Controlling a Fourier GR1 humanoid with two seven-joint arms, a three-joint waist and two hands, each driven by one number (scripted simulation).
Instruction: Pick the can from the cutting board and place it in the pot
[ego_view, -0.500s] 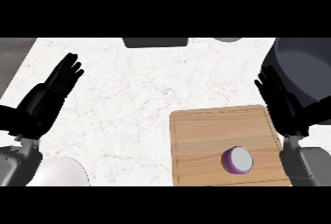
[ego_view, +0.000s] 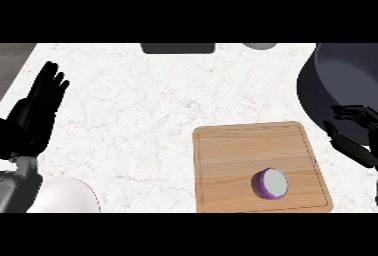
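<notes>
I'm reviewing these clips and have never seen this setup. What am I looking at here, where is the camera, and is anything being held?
This is a humanoid robot at a kitchen counter, seen from its own head, looking steeply down. The black shapes are its hands. The left hand shows at the left edge, open with fingers straight, holding nothing. The right hand shows at the right edge, near the dark pot, fingers somewhat bent and also holding nothing. On the counter lies a wooden cutting board, and on it a purple can. The job is to move that can into the pot; it is not yet picked up.
</notes>
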